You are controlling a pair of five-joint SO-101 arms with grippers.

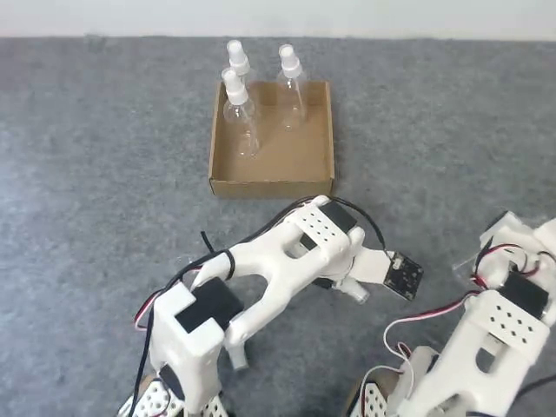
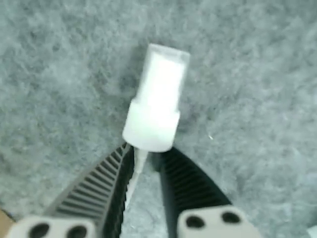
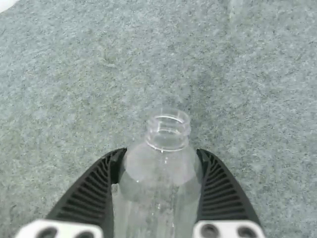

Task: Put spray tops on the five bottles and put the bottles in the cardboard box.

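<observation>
Currently, the left gripper is being closed around a spray top (image 2: 156,99). The fingers are still a little apart, on either side of the thin tube just below its white collar. The head is sticking out past the fingertips, over the grey carpet (image 2: 257,74).

An open bottle (image 3: 161,168) is being gripped by the right gripper (image 3: 161,154), with the jaws closed against its clear shoulders on either side. Its neck is uncapped and is being pointed away from the wrist, above the carpet.

In the high view, the left arm (image 1: 287,261) is being held out toward the middle of the table. It is just in front of the cardboard box (image 1: 271,184) and not touching it. The right arm (image 1: 504,334) is being held at the near right side, well apart from the box.

Bottles with tops fitted are being held upright at the far end of the box:
- front-left bottle (image 1: 241,117), by the left wall
- right bottle (image 1: 291,95), toward the right
- rear bottle (image 1: 236,56), right behind the front-left one; whether it is inside the back wall or just beyond it cannot be told
</observation>
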